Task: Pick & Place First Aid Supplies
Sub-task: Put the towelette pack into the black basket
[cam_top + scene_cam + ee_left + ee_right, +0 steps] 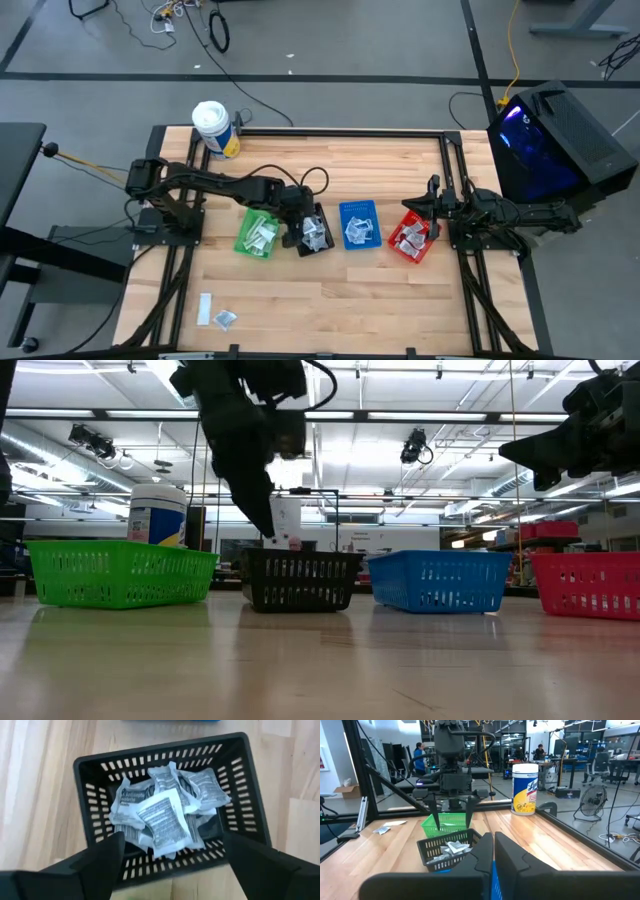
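Your left gripper (170, 855) hangs released over the black bin (255, 820) of sachets (162, 817); right gripper (493, 851) clenched, empty.

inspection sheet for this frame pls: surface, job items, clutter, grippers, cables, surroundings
Surface: wooden table, bare at the front middle.
Job's things: sachets fill the black bin; more lie in the green bin, blue bin and red bin; two loose packets remain near the front left corner.
Clutter: white wipes tub at the back left.
Grippers: left gripper open above the black bin, holding nothing; right gripper shut, by the red bin.
Cables: black and yellow leads on the floor behind the table.
Surroundings: people at desks far behind, in the right wrist view.
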You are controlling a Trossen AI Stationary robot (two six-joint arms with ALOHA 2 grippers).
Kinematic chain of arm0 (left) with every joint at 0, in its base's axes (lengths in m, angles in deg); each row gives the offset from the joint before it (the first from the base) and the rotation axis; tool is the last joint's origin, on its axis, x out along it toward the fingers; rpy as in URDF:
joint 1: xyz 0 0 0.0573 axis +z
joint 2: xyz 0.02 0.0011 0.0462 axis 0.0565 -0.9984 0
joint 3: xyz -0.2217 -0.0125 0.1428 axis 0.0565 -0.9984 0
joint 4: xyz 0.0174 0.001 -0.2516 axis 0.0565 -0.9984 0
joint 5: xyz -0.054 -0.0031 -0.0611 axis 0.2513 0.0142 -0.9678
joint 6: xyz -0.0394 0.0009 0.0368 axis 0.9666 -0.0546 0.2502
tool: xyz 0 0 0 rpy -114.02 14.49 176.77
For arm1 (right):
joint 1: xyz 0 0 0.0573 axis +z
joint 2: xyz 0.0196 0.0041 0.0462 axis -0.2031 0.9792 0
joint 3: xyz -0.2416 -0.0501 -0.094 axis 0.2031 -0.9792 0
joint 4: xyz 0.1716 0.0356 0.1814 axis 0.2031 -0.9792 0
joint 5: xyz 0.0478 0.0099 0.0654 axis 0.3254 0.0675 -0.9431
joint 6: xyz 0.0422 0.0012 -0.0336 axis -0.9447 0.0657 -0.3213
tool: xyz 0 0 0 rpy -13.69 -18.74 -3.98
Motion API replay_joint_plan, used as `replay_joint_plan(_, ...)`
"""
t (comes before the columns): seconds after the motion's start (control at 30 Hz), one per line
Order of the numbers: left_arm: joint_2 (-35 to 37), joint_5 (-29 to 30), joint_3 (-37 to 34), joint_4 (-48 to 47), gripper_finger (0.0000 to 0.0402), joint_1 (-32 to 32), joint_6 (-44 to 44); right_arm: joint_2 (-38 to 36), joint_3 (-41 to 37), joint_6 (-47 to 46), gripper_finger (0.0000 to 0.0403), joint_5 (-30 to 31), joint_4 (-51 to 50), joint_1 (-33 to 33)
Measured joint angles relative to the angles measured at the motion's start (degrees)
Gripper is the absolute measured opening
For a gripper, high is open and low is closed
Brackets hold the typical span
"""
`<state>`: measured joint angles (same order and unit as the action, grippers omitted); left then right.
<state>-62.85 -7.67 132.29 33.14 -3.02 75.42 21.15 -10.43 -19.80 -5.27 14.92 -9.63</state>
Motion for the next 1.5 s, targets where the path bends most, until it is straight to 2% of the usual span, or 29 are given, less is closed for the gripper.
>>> replay_joint_plan(0.33, 7.15, 0.03, 0.02, -6.00, 0.0353, -4.89, -5.49, 0.00, -0.01, 0.00, 0.0023, -0.01, 0.00, -0.02)
replay_joint_plan(0.67, 9.55, 0.00, 0.02, -13.72, 0.0353, -14.75, -11.54, -0.01, -0.01, 0.00, 0.0023, -0.01, 0.01, -0.01)
replay_joint_plan(0.97, 9.57, 0.00, 0.02, -15.06, 0.0353, -27.16, -16.02, 0.00, -0.02, -0.02, 0.0023, -0.02, 0.00, -0.02)
replay_joint_plan(1.1, 9.57, -0.24, 0.02, -15.57, 0.0353, -33.00, -15.11, 0.00, -0.01, 0.00, 0.0023, -0.01, 0.00, -0.01)
replay_joint_plan(1.37, 9.47, -5.18, 0.02, -15.55, 0.0353, -43.75, -2.67, -0.02, -0.01, 0.00, 0.0023, -0.02, 0.00, -0.02)
replay_joint_plan(1.5, 9.37, -4.71, 0.02, -15.59, 0.0353, -49.29, -0.16, -0.01, -0.01, 0.00, 0.0023, -0.01, 0.00, -0.01)
